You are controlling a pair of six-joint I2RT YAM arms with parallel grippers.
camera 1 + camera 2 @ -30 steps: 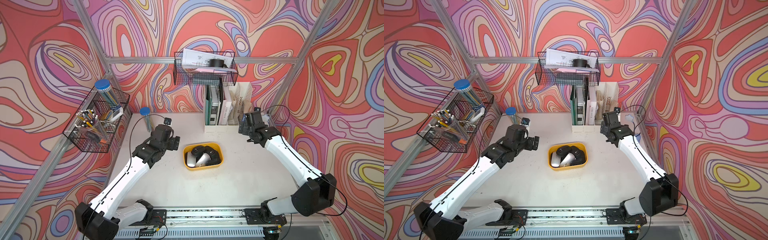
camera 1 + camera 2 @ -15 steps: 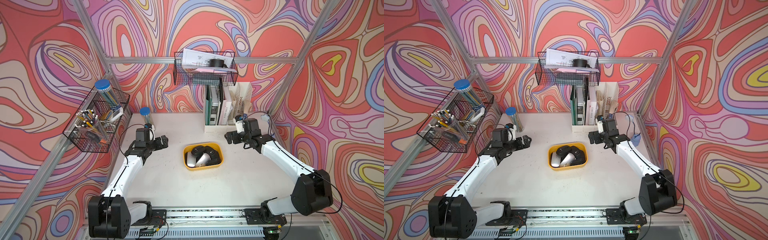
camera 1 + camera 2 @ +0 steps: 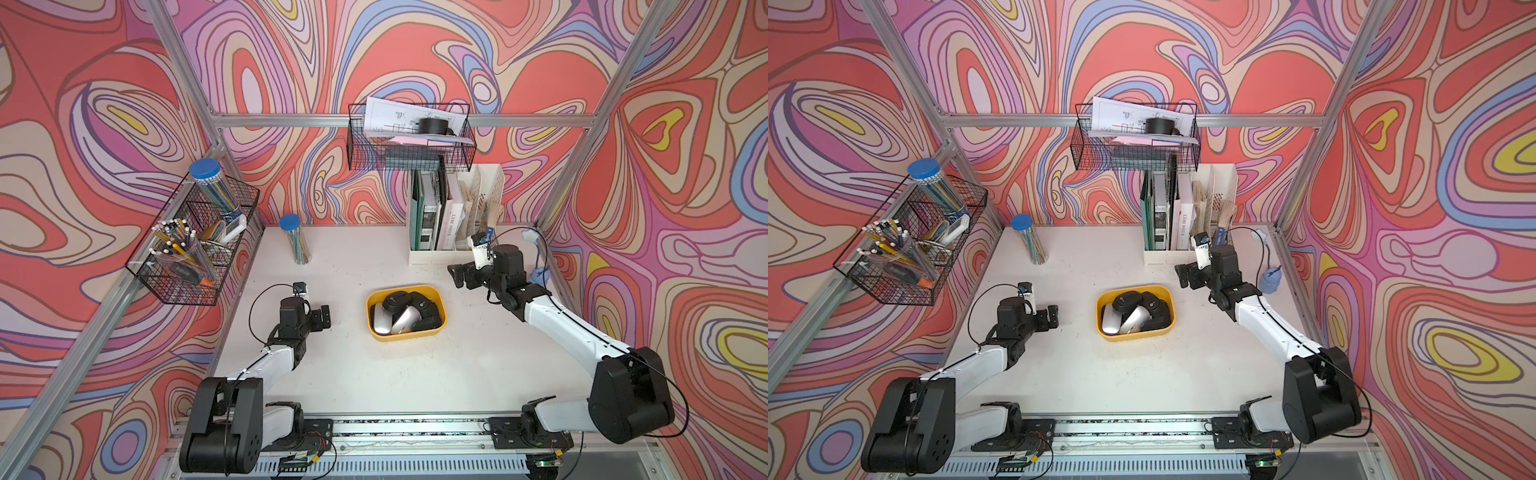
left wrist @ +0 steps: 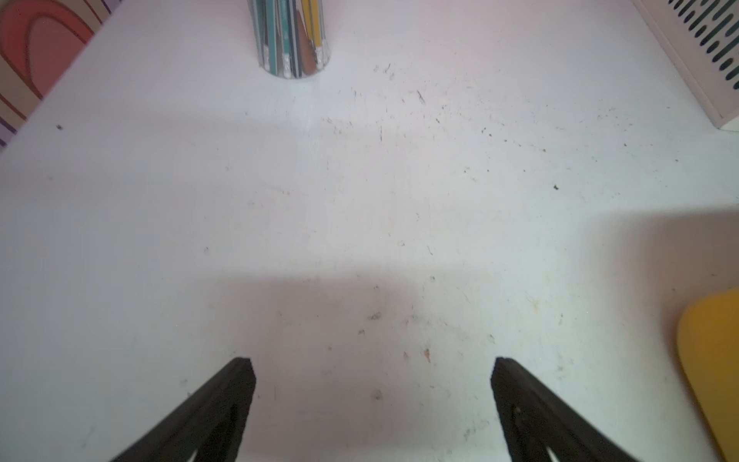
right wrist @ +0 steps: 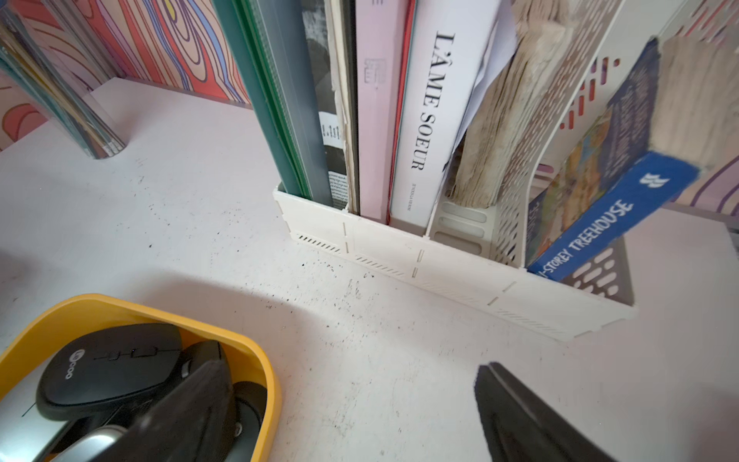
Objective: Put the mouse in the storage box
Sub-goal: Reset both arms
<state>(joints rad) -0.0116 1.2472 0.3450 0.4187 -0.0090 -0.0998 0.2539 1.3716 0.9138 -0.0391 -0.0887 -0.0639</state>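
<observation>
On the white table (image 3: 374,374), between the two claws, sits the storage box (image 3: 405,336), a shallow yellow-orange tub seen in both top views (image 3: 1133,336). It holds a pile of mice: a black mouse (image 3: 397,300) lies on top toward the far end, and a silver mouse (image 3: 405,320) leans beside it; both show again in a top view, black (image 3: 1127,300) and silver (image 3: 1133,320). The left gripper (image 3: 325,318) hangs low over bare table, its jaws spread wide with nothing between them, as the left wrist view confirms (image 4: 372,364). The box is near it, off to one side and apart, with only a yellow corner (image 4: 712,360) showing there, while a clear tube of pencils (image 4: 294,36) stands well ahead of the claw. The right gripper (image 3: 457,276) is just beyond the box's far corner, and its jaws are likewise wide apart and empty (image 5: 352,372). The box rim (image 5: 256,360) lies close by one finger, without contact that I can make out. Ahead of this claw stands the white file organizer (image 5: 400,248), packed with upright books, among them a white spine reading "L'ÂME SOEUR" (image 5: 432,104) and a blue "TREEHOUSE" book (image 5: 600,224) leaning in the end slot.
</observation>
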